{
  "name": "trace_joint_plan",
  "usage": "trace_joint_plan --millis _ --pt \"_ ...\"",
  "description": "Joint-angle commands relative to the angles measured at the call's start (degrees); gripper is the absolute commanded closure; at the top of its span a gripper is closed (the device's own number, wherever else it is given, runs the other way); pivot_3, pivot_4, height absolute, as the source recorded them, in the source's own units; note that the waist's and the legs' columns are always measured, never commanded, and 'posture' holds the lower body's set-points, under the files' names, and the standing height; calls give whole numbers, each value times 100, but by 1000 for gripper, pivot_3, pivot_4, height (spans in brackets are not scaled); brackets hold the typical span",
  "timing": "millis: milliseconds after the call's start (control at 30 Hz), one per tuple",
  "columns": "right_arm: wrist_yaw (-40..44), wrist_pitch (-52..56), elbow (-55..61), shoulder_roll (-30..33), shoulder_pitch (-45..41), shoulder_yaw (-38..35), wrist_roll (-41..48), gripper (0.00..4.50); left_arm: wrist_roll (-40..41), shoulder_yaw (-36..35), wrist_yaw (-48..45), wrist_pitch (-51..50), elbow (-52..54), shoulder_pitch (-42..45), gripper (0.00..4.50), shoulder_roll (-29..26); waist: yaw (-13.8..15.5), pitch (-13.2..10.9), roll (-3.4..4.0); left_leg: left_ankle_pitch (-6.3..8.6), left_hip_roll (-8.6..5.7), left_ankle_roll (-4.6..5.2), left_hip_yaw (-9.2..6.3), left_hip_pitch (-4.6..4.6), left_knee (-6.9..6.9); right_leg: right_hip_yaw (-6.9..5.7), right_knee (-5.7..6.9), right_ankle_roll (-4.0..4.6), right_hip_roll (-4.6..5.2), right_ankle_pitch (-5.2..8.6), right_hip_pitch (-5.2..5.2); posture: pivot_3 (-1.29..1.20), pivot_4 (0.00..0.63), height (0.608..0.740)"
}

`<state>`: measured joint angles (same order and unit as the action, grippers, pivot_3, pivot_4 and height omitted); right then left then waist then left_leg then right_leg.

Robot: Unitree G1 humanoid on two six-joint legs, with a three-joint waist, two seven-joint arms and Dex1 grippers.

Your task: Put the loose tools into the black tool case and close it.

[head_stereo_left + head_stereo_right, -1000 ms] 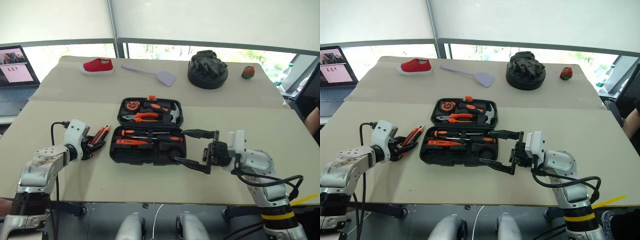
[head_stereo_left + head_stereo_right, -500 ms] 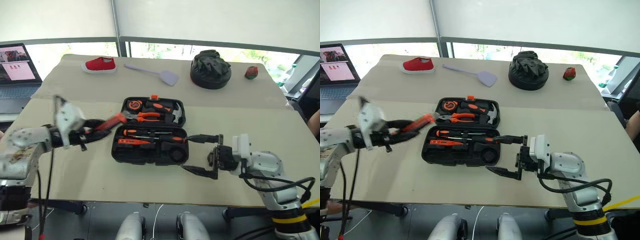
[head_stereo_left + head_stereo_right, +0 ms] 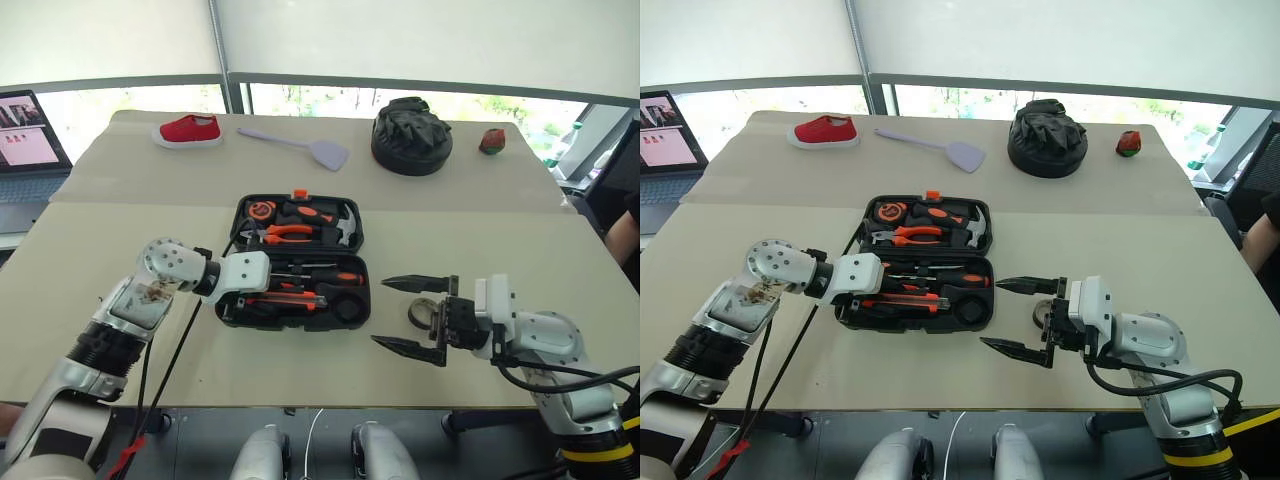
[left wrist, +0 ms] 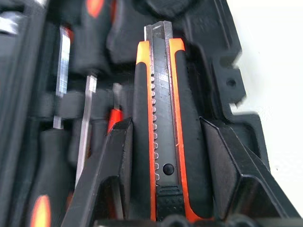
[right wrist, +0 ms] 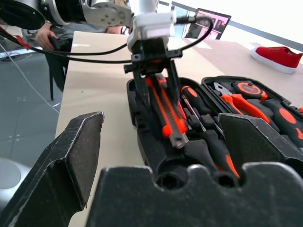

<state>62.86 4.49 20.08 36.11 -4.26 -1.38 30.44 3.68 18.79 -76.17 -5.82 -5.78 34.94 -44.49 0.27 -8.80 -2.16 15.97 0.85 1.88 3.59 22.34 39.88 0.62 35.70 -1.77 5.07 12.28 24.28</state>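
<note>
Fingers of the left gripper (image 4: 163, 189) pinch the orange-and-black utility knife (image 4: 163, 123) by its handle end, one black pad on each flank, the blade end pointing into the black tool case (image 3: 295, 262). A second ago this gripper lay on the table to the left of the case with the knife just taken up; it has since swung across and now hangs over the front half of the open case, the knife held above the moulded slots and not yet seated, as the right wrist view shows (image 5: 165, 113). By this reading the step in hand is placement of the knife; release, packing of the roll of tape and closing of the lid remain.

Screwdrivers (image 3: 305, 278) with orange-and-black handles already lie in the front tray, and pliers (image 3: 285, 234), a hammer and a tape measure fill the rear half, which lies flat on the table with its orange latch (image 3: 299, 194) at the far edge. A loose roll of tape lies on the table to the right of the case, by the right gripper.

Right gripper (image 3: 415, 312) waits just right of the case, fingers spread wide and empty, pointing toward it, and has drawn slightly away from the case wall.

Open room: bare table lies to the left and front of the case, though the front table edge is near. Well apart at the far side stand a red shoe (image 3: 189, 130), a lilac spatula (image 3: 300, 146), a black fabric lump (image 3: 411, 136) and a small red object (image 3: 492, 141); a laptop (image 3: 25, 140) sits off the left edge.
</note>
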Motion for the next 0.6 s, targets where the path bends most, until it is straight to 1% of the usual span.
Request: trace_joint_plan --millis 33,200,367,400,433,600 --pt "-99 14 193 22 -22 -155 84 0 -29 38 -205 -30 67 89 2830 -14 -1 0 0 0 0 0 0 -1 0 1 1 0 0 0 0 0 150 740" --pt "-142 1 143 13 -73 -135 81 0 -146 93 -232 -257 209 21 2830 -52 5 0 0 0 1 0 -1 -1 0 0 3 0 -1 0 0 0 150 740" --pt "-162 -4 68 -32 -138 -93 76 0 -53 87 -228 -826 430 -70 2830 13 9 0 0 0 0 1 -1 -2 1 1 3 -1 -1 1 -1 0 150 740" --pt "-161 -6 58 -36 -142 -86 74 0 -32 81 -218 -929 480 -85 2035 29 9 0 0 0 0 1 -2 -2 1 0 3 -1 -1 1 -1 0 150 740" --pt "-159 -3 45 -41 -146 -77 75 0 -59 46 -101 -963 486 -89 1832 73 10 0 0 0 1 1 -2 -3 1 1 4 -1 0 1 -1 0 150 740" --pt "-158 22 -10 -74 -163 -53 98 0 319 -332 -40 -697 532 -117 326 248 25 0 0 1 1 3 -3 -2 1 0 4 -4 3 3 -1 0 150 740"
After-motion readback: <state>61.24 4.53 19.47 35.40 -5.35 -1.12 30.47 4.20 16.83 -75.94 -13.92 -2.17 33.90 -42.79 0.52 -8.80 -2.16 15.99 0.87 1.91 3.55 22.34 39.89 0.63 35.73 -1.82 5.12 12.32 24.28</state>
